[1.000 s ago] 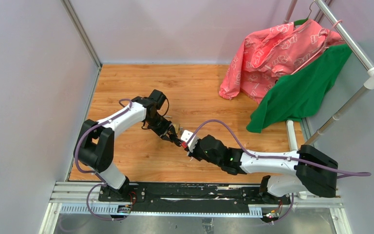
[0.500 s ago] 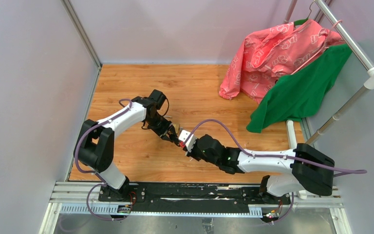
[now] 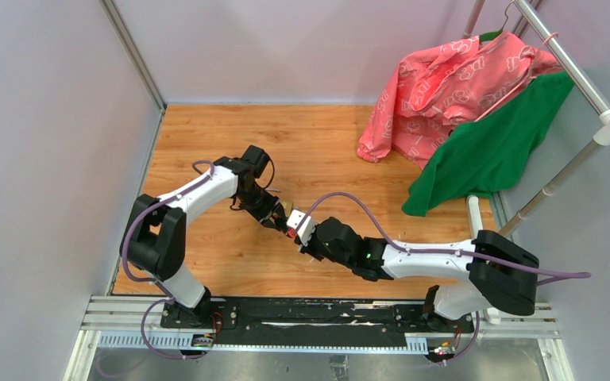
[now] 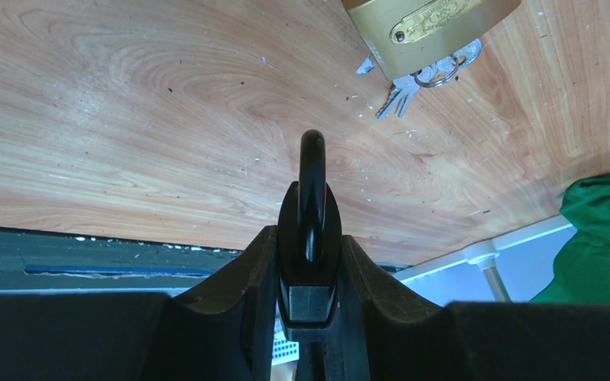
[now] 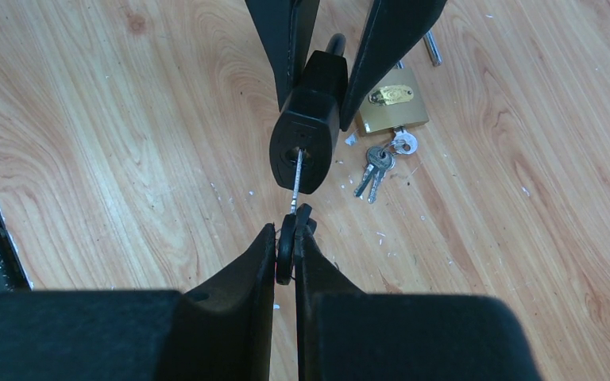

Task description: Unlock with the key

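Right gripper [image 5: 286, 242] closed on the head of the key [image 5: 295, 186], whose blade tip meets the keyhole of the black padlock [image 5: 308, 131] directly ahead of it. Left gripper [image 4: 308, 238] clamped on that padlock's body, shackle pointing away from it. Bare table [image 5: 111, 119] lies open on either side of the right fingers. Beyond the lock, to the right, rest a brass padlock [image 5: 391, 107] and a key bunch [image 5: 376, 168]; the nameplate lettering is illegible.
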`<state>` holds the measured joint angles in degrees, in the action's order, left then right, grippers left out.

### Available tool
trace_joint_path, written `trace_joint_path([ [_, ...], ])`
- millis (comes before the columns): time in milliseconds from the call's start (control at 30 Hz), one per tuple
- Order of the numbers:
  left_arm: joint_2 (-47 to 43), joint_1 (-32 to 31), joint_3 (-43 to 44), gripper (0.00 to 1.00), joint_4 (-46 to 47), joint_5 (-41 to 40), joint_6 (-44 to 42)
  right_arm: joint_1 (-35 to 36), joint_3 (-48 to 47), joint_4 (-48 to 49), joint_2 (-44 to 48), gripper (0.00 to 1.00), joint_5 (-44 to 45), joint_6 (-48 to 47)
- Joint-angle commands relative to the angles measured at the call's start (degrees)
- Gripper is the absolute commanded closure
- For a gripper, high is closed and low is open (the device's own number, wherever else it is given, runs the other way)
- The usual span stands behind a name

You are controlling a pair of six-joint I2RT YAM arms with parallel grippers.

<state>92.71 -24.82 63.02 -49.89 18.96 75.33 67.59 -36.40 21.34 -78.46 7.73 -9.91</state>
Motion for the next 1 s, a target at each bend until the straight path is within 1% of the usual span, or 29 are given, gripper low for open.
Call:
trace_joint_path([
  [0, -1.1, 0.2, 2.1, 1.00, -1.0, 2.7, -0.2, 1.0, -2.7, -1.6, -1.4, 1.00, 1.6, 1.8],
  [200, -0.9, 0.2, 2.2, 1.00, -1.2, 2.4, -0.1, 1.3, -5.9, -5.7, -2.8, 1.00, 2.8, 4.2],
  [400, -1.4, 0.4, 2.2, 1.00, -1.4, 1.4, 0.2, 1.8, -6.7, -9.5, -2.1, 1.00, 3.9, 7.3],
  [600, -1.7, 0.4, 2.0, 1.00, -1.4, 0.5, 0.4, 1.8, -8.3, -9.9, -2.9, 1.00, 3.2, 11.1],
  [967, -2.6, 0.4, 1.7, 1.00, -1.6, 0.1, 0.6, 1.8, -16.1, -13.1, -7.4, 1.00, 5.6, 11.5],
])
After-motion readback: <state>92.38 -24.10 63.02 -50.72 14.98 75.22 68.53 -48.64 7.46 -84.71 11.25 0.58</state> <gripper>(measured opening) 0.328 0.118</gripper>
